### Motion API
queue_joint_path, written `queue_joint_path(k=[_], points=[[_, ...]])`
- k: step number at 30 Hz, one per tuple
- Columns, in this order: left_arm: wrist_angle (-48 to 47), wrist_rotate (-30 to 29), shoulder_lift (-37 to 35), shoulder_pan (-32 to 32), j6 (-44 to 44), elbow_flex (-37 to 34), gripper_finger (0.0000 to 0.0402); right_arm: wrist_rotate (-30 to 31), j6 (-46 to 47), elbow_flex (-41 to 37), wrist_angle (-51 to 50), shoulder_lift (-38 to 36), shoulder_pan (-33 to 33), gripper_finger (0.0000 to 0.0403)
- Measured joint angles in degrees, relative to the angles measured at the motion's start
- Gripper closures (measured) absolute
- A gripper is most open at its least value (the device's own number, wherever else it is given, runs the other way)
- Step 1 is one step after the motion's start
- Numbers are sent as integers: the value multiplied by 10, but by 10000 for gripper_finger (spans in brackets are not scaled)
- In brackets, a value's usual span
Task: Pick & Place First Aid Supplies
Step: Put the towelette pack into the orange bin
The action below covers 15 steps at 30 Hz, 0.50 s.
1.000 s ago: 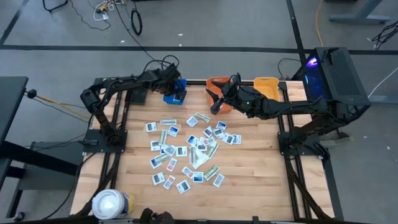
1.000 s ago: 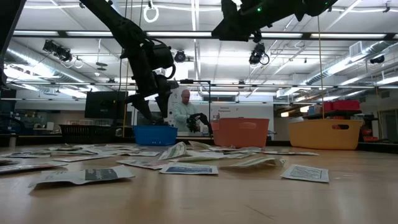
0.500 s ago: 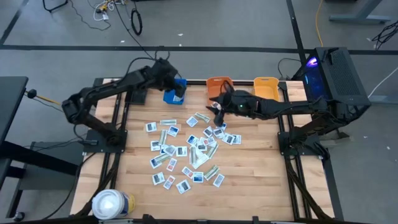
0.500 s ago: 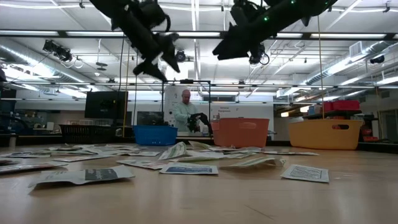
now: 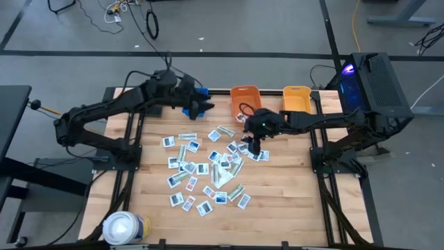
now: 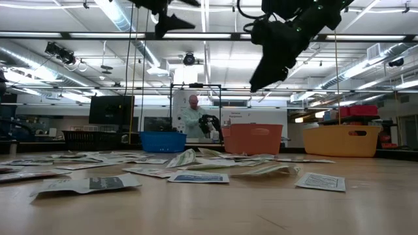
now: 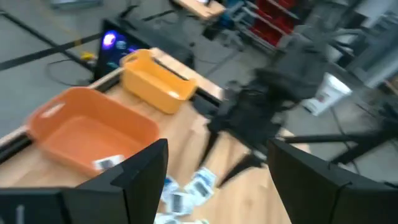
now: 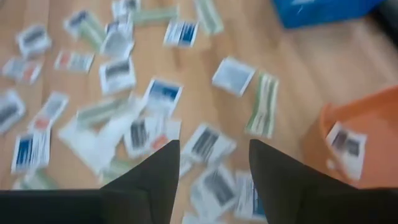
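- The left claw (image 5: 207,106) is not down at the blue bin (image 6: 163,141) any more. A moment ago it was low at this bin; now it hangs high, and the bin is just behind it, toward its own arm.
- Its fingers stand wide and nothing is between them. I think its delivery is finished and it is going for the next item.
- The right claw (image 5: 253,143) has also moved. A moment ago it was by the orange bin (image 5: 244,97); now that bin is behind it, and the claw points down at the heap.
- Its fingers are also apart, with nothing in them. Directly under it and in front of it are the first aid packets (image 5: 208,167), spread loose on the wooden surface (image 5: 277,201).
- One packet (image 8: 345,144) lies inside the orange bin, close beside the right claw. The yellow bin (image 5: 297,99) is further along, on the side of the right claw's own arm.
- For the task this means, in my opinion, one round of sorting is closed and a new pick begins. The heap is large, so the work is far from the end.
- The packets under the right claw overlap each other; to take only one may be difficult.
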Motion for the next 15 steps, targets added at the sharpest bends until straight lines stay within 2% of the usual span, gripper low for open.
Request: queue_joint_path(k=[9,15], points=[[14,0,1,-71,9,0,129,-15,-55,-5,-108,0,41,209],[14,-25,2,-96,12,0,129,-17,23,-65,-82,0,72,209]])
